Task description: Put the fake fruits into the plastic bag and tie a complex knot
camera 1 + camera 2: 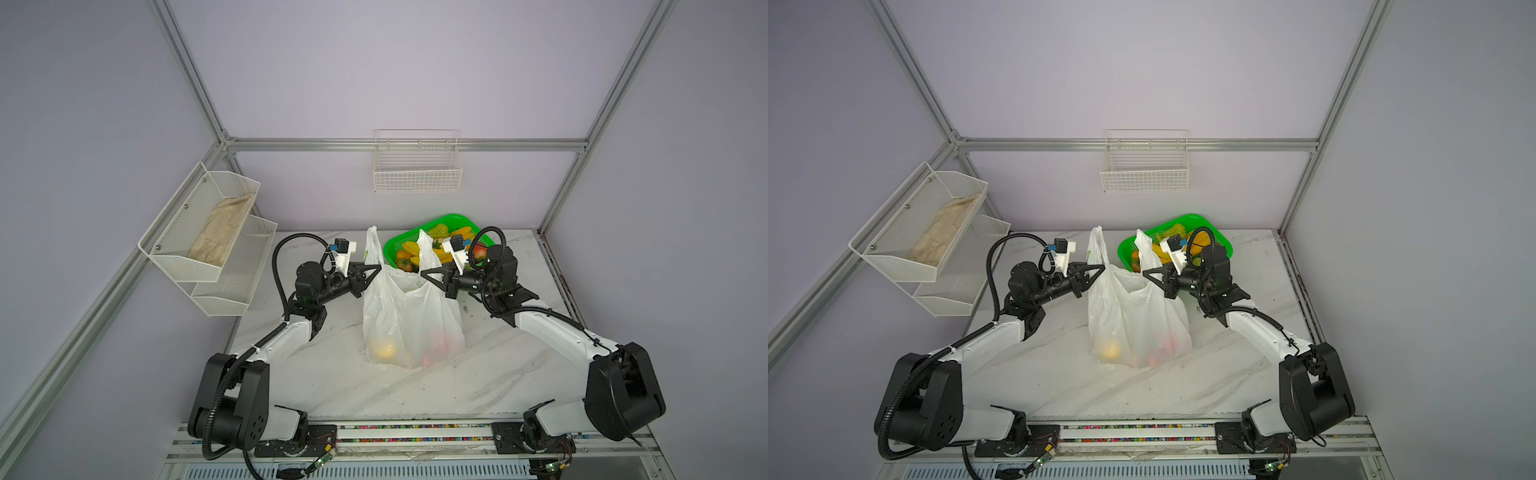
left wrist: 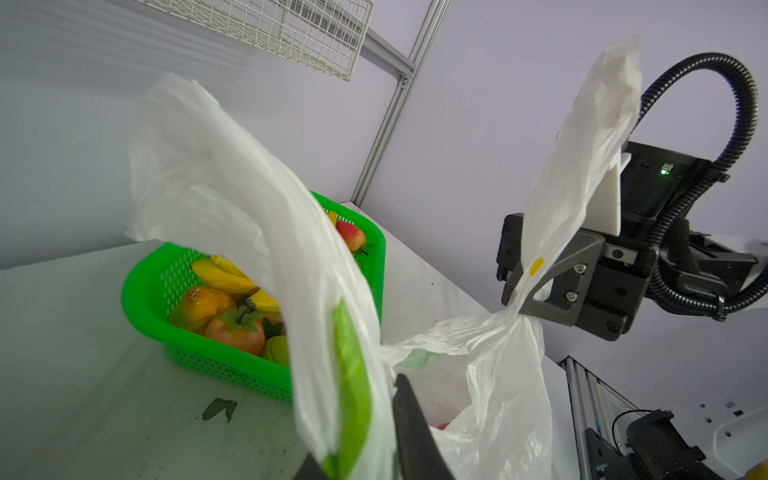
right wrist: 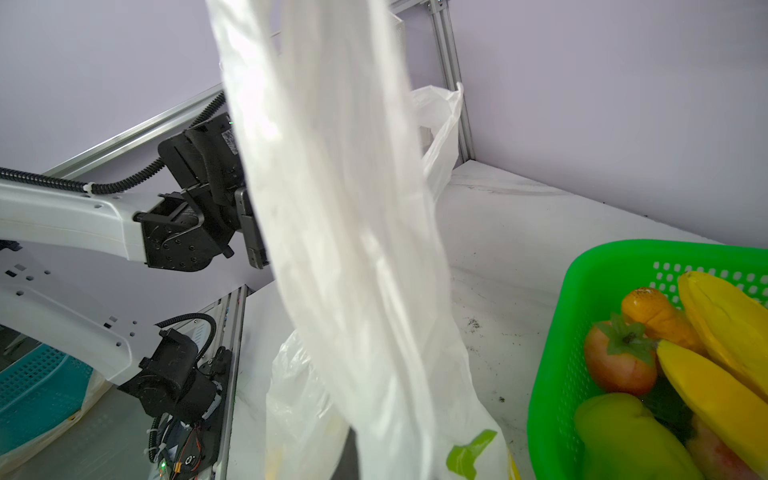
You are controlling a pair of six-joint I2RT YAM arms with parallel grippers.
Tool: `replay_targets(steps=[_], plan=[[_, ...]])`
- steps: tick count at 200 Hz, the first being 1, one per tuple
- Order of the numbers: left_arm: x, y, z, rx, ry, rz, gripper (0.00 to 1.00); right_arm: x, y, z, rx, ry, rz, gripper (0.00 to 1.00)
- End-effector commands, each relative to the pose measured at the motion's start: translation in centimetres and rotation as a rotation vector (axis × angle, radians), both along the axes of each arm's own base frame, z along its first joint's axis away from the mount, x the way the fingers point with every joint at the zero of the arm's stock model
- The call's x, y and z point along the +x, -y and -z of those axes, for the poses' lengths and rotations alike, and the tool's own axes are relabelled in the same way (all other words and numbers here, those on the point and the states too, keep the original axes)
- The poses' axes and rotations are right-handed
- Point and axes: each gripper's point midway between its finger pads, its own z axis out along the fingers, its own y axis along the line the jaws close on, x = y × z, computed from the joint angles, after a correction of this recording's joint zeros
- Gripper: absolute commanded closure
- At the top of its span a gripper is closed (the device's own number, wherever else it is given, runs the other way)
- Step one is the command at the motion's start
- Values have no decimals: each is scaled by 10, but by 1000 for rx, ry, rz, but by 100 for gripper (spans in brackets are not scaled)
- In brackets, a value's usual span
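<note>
The plastic bag (image 1: 411, 316) (image 1: 1133, 316) stands in the middle of the table with both handles raised. A round yellow-orange fruit (image 1: 384, 347) and red fruits (image 1: 436, 345) show faintly through its wall. My left gripper (image 1: 377, 268) (image 2: 357, 436) is closing on the base of the left handle; the film runs between its fingers (image 2: 411, 428). My right gripper (image 1: 424, 274) (image 2: 519, 297) is shut on the base of the right handle. In the right wrist view the bag (image 3: 353, 249) hides its jaws. More fake fruits (image 1: 409, 249) (image 2: 224, 307) (image 3: 665, 353) lie in the green basket (image 1: 453, 220).
The green basket (image 2: 137, 291) (image 3: 552, 374) sits at the back right, just behind the bag and the right gripper. A white wire basket (image 1: 417, 166) hangs on the back wall. A white mesh shelf (image 1: 199, 266) with a beige cloth (image 1: 220, 232) is mounted at the left.
</note>
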Motion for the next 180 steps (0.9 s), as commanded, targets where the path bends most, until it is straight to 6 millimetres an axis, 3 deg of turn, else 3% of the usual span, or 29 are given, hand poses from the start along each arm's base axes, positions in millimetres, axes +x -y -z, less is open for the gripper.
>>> replay_targets(steps=[1,49,94,180], plan=[[-3,0,-60,6,214,19,92,5,4,-8,-8,10,41,100],[-26,4,-65,65,333,75,95,17,6,-4,-26,-62,97,100],[-56,23,-65,153,481,172,95,27,7,-3,-51,-101,134,100],[-87,68,-33,489,632,330,96,22,3,5,-124,-80,69,100]])
